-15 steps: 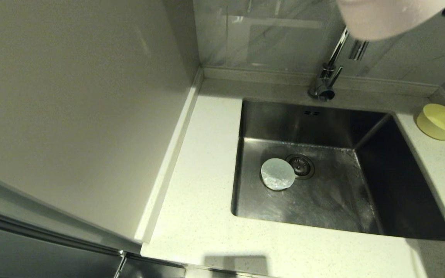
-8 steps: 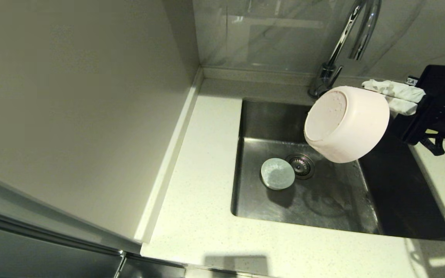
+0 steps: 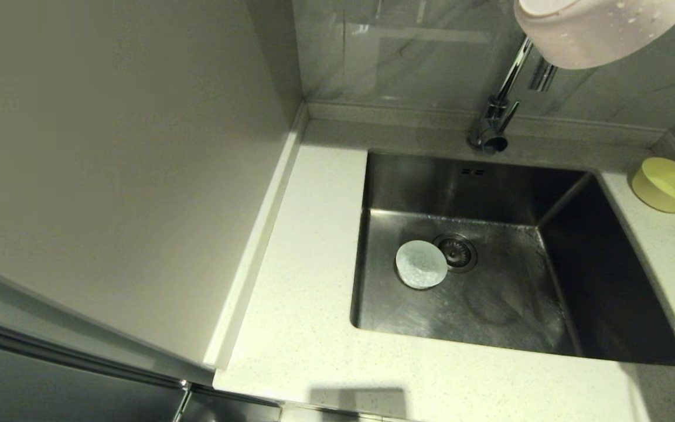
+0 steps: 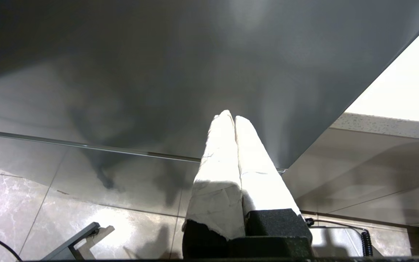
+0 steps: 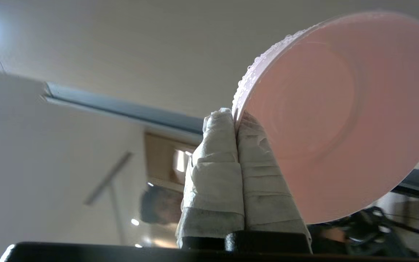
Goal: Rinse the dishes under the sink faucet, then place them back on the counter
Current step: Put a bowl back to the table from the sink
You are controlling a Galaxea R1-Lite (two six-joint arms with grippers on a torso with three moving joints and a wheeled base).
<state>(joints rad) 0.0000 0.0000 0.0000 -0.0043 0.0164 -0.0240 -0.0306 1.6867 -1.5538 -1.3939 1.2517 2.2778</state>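
Note:
My right gripper is shut on the rim of the pale pink bowl, one finger inside and one outside. Water drops cling to the rim. In the head view the pink bowl hangs high at the top right, covering the arch of the chrome faucet; the gripper itself is out of that view. The white bowl lies in the steel sink beside the round drain. The yellow-green bowl stands on the counter at the sink's far right. My left gripper is shut and empty, parked low.
A tall pale cabinet side borders the counter on the left. A low raised back edge runs behind the sink under the tiled wall. In the left wrist view, a dark panel and glossy floor tiles show.
Half a second ago the pink bowl hung low and tilted over the sink with the right gripper in view. It has swung back up to the top right, as a second ago.

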